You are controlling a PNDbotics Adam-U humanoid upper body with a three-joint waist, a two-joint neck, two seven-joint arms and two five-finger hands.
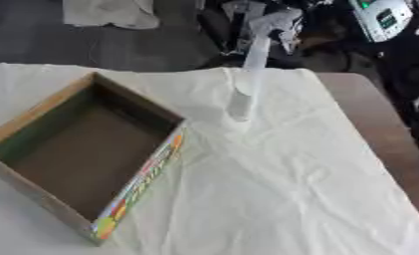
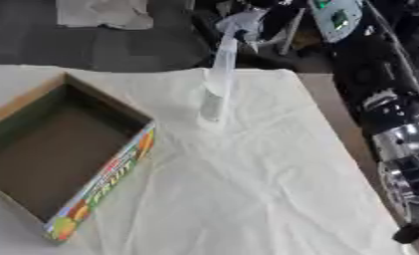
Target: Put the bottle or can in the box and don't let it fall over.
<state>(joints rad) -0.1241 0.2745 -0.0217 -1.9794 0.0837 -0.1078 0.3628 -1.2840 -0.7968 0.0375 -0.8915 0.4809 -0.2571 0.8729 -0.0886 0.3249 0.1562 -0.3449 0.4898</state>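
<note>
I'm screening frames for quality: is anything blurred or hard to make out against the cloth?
Left eye view: soft all over; the clear bottle nearly melts into the white cloth. Right eye view: equally soft; the box print still reads "FRUIT", and the right arm at the edge shows bright glints.

My two head eyes are looking steeply down; both are sharing the box (image 1: 82,154) and bottle (image 1: 246,82).

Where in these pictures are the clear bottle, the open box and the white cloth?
bottle (image 1: 241,102), left eye view, lower body.
box (image 1: 141,183), left eye view, printed outer side wall.
cloth (image 1: 273,199), left eye view, bare middle.
</note>
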